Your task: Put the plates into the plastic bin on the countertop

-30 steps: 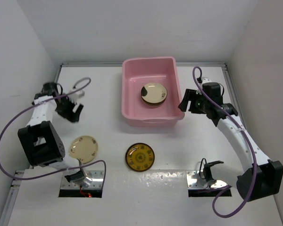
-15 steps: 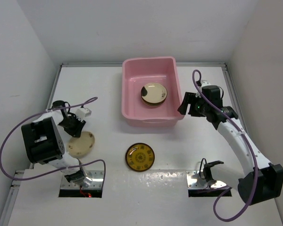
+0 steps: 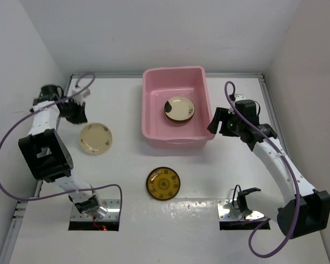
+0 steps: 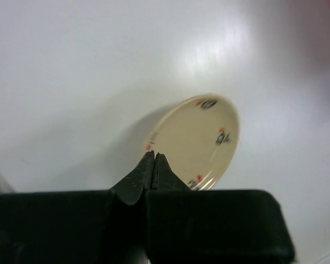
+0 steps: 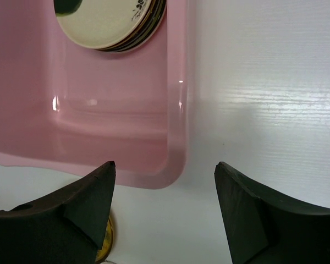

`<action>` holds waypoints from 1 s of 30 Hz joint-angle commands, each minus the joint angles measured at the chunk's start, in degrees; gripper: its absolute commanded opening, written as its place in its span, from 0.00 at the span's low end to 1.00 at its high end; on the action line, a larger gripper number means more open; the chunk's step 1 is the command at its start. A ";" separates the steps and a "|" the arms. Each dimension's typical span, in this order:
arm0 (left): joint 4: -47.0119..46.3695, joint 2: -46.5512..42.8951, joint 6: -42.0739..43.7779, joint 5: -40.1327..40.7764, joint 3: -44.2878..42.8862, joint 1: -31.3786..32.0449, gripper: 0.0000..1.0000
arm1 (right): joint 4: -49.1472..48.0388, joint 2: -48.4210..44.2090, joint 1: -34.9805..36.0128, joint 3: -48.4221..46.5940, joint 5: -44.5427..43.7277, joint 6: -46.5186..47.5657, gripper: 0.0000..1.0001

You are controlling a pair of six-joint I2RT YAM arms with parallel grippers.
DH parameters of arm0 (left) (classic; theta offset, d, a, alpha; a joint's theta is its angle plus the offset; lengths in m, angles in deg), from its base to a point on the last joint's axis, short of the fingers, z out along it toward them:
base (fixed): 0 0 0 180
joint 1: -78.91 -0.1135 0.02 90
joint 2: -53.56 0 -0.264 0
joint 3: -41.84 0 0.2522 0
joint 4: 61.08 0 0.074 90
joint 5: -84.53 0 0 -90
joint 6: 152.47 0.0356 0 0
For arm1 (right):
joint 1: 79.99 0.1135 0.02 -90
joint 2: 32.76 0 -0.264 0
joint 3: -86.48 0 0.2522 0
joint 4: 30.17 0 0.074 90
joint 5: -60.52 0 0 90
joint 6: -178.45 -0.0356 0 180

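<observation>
My left gripper [image 3: 78, 118] is shut, its tips [image 4: 153, 154] meeting at the rim of a cream plate [image 3: 95, 138] with small red and dark marks [image 4: 201, 140]. The plate hangs tilted just above the white countertop [image 3: 126, 165], at the left. The pink plastic bin [image 3: 149, 99] stands at the back centre and holds a stack of plates [image 3: 180, 110], topped by a cream one with a dark blotch [image 5: 107, 22]. An amber-yellow patterned plate [image 3: 163, 183] lies in front of the bin. My right gripper [image 3: 217, 124] is open and holds nothing; it hovers over the bin's near right corner [image 5: 173, 159].
White walls close in the countertop on the left, back and right. Two metal brackets [image 3: 102, 208] [image 3: 231, 209] sit at the near edge by the arm bases. Purple cables [image 3: 5, 159] loop beside each arm.
My left gripper dropped onto the cream plate, shut on its rim and swung toward the back left, taking the plate away from the near edge. The right arm barely moved.
</observation>
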 commanded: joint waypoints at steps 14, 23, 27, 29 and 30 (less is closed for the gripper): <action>-14.15 10.99 -32.31 -5.60 -34.09 15.19 0.23 | -1.49 2.50 -0.21 -4.50 -1.26 -0.27 0.72; -21.01 19.52 -42.25 14.99 -26.99 4.62 0.63 | -0.08 6.53 -0.29 -7.31 -1.18 0.44 0.72; -21.01 21.36 -41.55 15.55 -21.45 0.15 0.62 | -1.39 7.59 -0.12 -6.79 -0.74 -0.62 0.72; -21.01 23.21 -40.93 13.52 -19.25 -1.18 0.61 | -1.83 7.77 -0.38 -6.43 -0.65 -0.88 0.72; -20.48 23.91 -40.93 11.08 -18.45 -1.71 0.61 | -1.83 8.12 -0.12 -6.26 -0.73 -0.80 0.72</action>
